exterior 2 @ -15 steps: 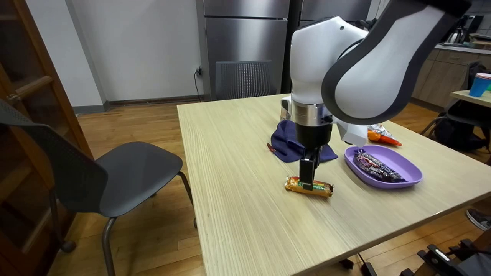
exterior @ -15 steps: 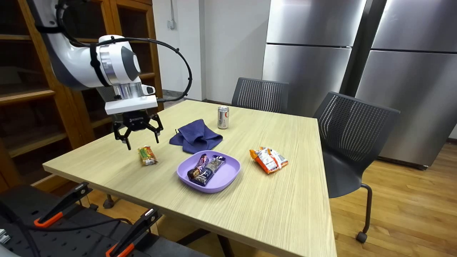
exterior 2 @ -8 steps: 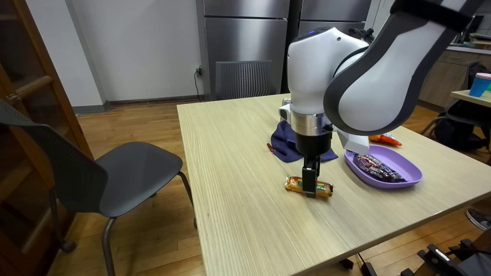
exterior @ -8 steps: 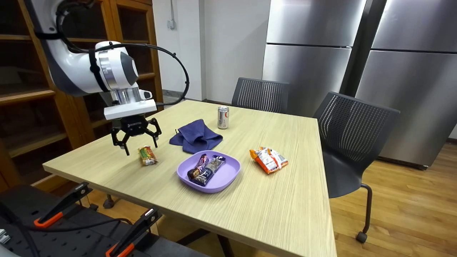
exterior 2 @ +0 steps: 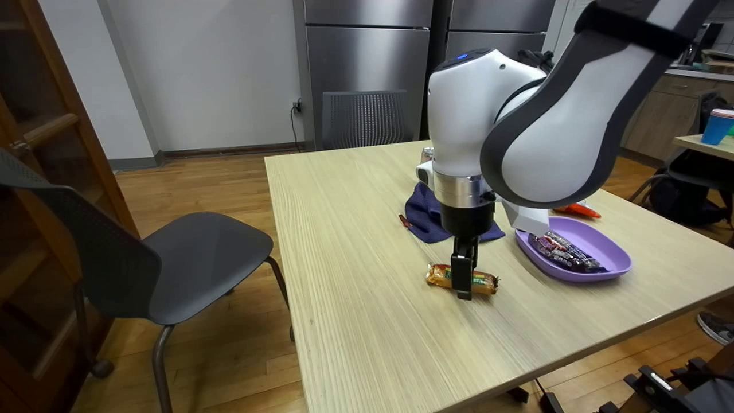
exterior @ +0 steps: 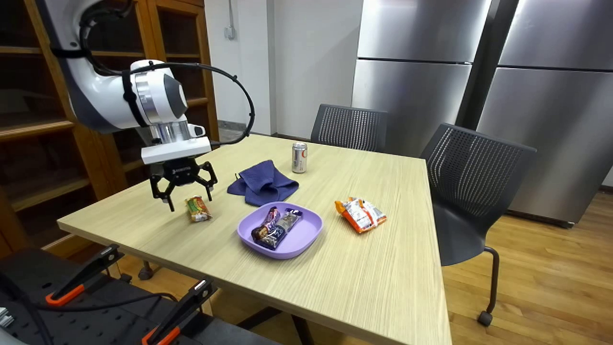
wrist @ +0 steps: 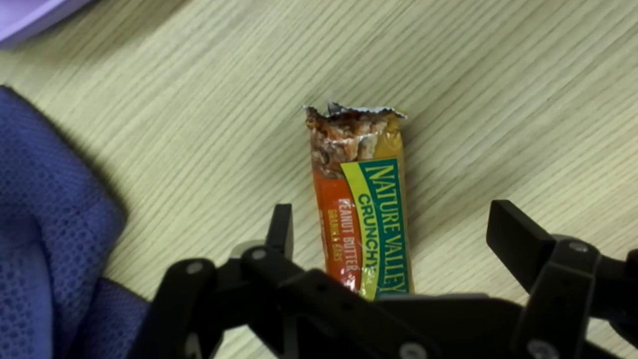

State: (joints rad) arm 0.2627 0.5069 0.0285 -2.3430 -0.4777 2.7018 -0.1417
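Nature Valley peanut butter granola bar (wrist: pixel 364 204): flat on the wooden table (exterior: pixel 383 273), printed face up, in the space between the fingers (wrist: pixel 282 227); in the wrist view, bare tabletop shows along both of its sides. It lies exactly where it lay a second ago.
Gripper (exterior: pixel 190 205): fingers spread wide apart, as they were a second ago, clear of the wrapper on either side; whether their tips touch the tabletop cannot be told.
Descent: both exterior views show the gripper lower over the bar than a second ago, with most of the drop falling in the first half of that second.
Robot arm (exterior 2: pixel 545 137): its wrist has sunk too, and in an exterior view it now hides more of the orange-and-white snack packet (exterior: pixel 361 215).
Purple plate (exterior: pixel 309 229): unmoved, near the granola bar, bearing a purple-and-brown wrapped bar (exterior: pixel 266 224) and a dark blue-and-silver wrapped bar (exterior: pixel 283 229) side by side.
Blue cloth (exterior: pixel 270 184): crumpled near the granola bar, its folds unchanged.
Silver can (exterior: pixel 299 158): upright behind the cloth, in the same spot.
Snack packet: on the far side of the plate from the granola bar, also unmoved.
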